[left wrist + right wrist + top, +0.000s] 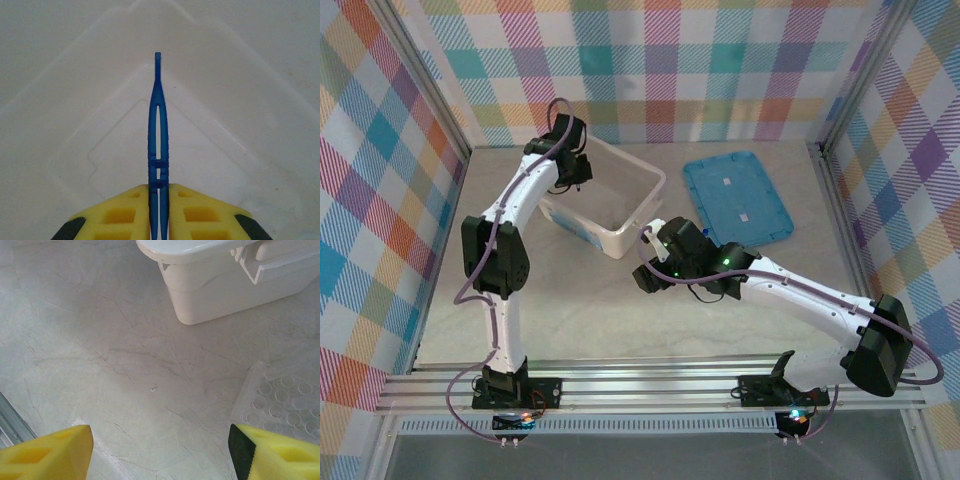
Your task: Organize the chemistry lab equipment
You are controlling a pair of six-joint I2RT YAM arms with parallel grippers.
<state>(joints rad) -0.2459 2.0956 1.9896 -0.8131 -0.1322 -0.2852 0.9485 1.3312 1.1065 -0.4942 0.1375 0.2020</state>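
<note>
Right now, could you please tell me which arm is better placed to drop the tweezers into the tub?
Left. The left tool is shut on the tweezers over a corner of the tub. The right tool is open and empty over the table outside it.

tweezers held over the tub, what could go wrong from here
1. The left gripper pinches the tweezers at one end only, with the long tip sticking out free, so they might pivot or slip before release.
2. The tip points toward a corner of the tub; pushing forward could jam it against the wall.
3. The open right gripper hangs near the tub's outer corner; a careless swing might nudge the tub.
</note>
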